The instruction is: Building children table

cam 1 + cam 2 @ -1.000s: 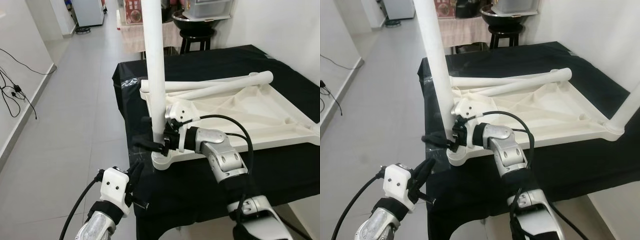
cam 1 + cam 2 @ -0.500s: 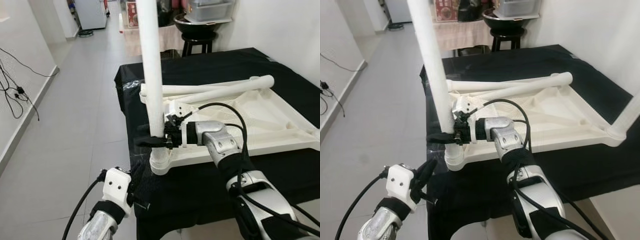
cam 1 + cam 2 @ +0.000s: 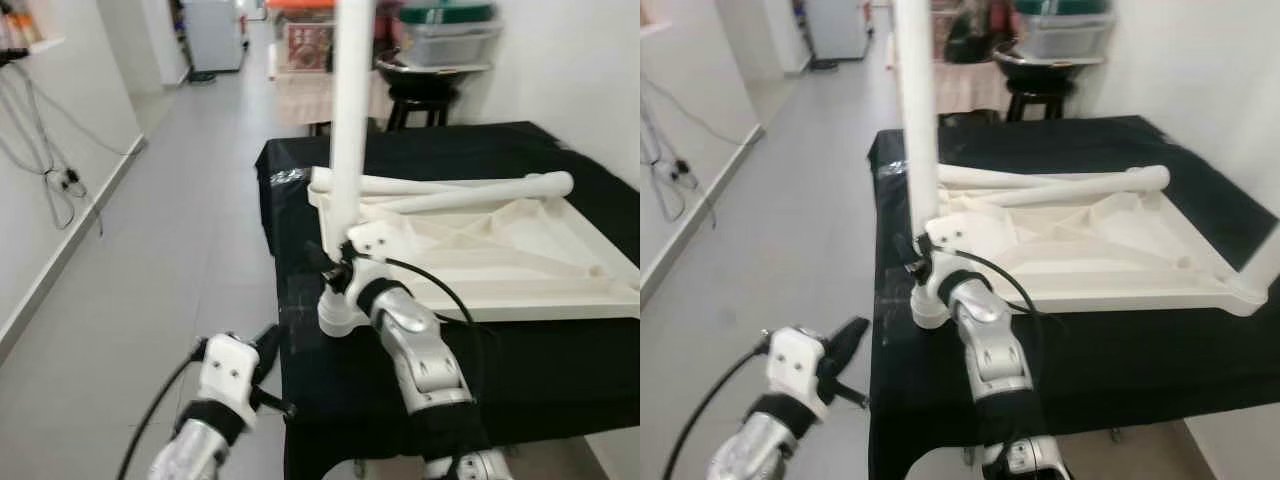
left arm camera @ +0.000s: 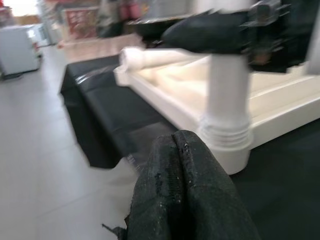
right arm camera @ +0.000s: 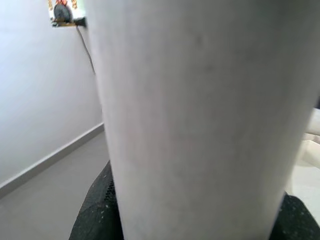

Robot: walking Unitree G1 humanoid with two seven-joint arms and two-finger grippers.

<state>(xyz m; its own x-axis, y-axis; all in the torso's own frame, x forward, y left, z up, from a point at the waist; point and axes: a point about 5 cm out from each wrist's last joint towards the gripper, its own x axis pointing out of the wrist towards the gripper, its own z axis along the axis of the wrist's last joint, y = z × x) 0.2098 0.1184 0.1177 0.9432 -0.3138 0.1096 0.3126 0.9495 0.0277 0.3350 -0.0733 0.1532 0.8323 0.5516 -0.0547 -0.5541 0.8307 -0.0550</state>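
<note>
A white table leg (image 3: 350,130) stands upright in the corner socket (image 3: 338,316) of the upturned white tabletop (image 3: 520,270), which lies on a black-covered table (image 3: 470,150). My right gripper (image 3: 328,270) is shut on the leg just above the socket; in the right wrist view its black fingers (image 5: 95,212) sit on both sides of the leg (image 5: 200,110). Two more legs (image 3: 460,188) lie loose across the tabletop. Another leg (image 3: 1265,265) rises at the right corner. My left gripper (image 3: 268,345) hangs low, left of the table's edge, fingers (image 4: 185,195) shut and empty.
Grey tiled floor (image 3: 160,250) stretches to the left of the table. Cables (image 3: 60,180) hang on the left wall. A black stool with storage bins (image 3: 425,80) stands behind the table. A white wall (image 3: 570,70) runs close on the right.
The camera shifted. The leg, tilted before, now stands straight in the socket. My right wrist has turned around the leg, its forearm now pointing toward me. The left gripper stays low.
</note>
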